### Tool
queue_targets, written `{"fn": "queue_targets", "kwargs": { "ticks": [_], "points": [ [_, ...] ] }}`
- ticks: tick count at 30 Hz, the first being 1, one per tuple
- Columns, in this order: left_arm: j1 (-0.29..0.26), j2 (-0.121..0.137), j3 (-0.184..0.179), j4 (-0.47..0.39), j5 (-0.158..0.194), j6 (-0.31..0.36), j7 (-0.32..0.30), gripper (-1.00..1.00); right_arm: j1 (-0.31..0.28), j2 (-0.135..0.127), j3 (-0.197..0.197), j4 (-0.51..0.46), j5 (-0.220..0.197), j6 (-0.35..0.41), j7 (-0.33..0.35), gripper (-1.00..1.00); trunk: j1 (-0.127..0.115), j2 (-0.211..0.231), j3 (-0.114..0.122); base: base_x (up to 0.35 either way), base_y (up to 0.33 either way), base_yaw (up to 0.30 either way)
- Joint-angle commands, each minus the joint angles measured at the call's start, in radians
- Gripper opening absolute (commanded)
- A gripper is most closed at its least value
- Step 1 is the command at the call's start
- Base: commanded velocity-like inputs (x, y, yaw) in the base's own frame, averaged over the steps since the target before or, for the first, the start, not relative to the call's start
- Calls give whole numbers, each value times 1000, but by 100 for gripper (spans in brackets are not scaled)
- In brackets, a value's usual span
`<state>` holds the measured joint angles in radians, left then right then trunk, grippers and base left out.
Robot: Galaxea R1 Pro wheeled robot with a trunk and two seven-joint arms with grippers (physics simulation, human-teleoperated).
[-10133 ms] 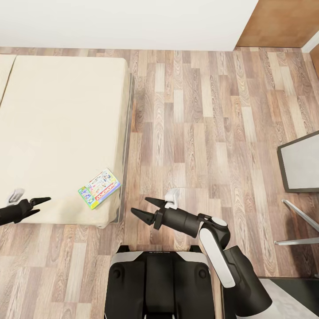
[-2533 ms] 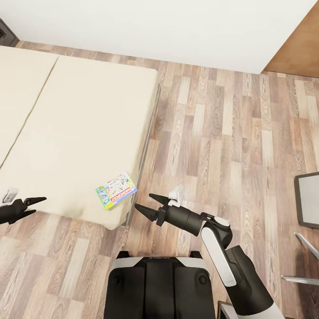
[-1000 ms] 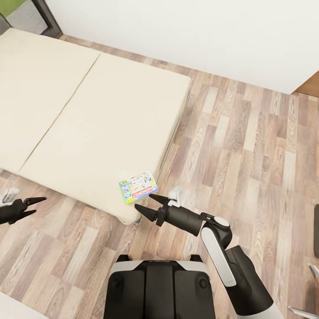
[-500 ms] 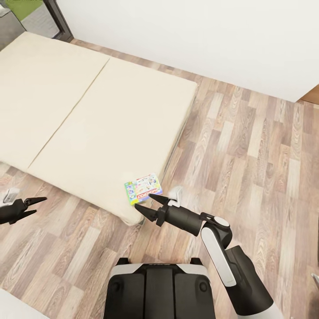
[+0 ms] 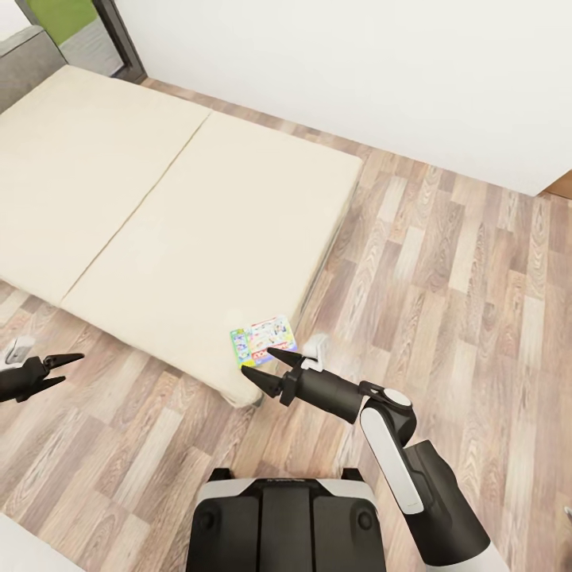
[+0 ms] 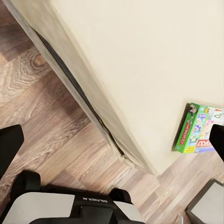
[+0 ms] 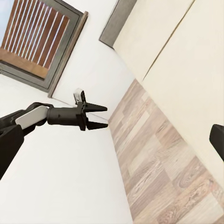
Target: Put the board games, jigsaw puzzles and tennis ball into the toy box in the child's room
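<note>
Board game (image 5: 264,341): small flat printed box, green edge, colourful cartoon art, lay on near corner of bed (image 5: 159,214), plain beige mattress. Right hand (image 5: 263,367) hovered just beside it, fingers spread, empty, arm bent out over wood-plank floor (image 5: 445,278). Left hand (image 5: 62,369) well apart from box, over floor, fingers spread, empty.

Board game (image 5: 263,340) on bed (image 5: 183,222) near corner; bed left, wood floor (image 5: 445,262) right, wall (image 5: 357,63) behind.
</note>
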<state>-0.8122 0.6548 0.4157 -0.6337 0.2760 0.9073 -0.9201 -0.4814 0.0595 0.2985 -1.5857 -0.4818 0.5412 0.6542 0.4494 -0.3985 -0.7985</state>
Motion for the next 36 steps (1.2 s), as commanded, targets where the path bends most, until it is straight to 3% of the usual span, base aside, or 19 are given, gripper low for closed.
{"fn": "queue_targets", "kwargs": {
  "ticks": [1,36],
  "points": [
    [-1,0,2,1,-2,4,-3,100,0,0,-1,0,-8,8,-1,100,1,-1,1,0,0,83],
    [-1,-5,2,1,-3,3,-3,100,-1,0,1,0,-8,8,-1,100,1,-1,55,9,0,83]
  ]
}}
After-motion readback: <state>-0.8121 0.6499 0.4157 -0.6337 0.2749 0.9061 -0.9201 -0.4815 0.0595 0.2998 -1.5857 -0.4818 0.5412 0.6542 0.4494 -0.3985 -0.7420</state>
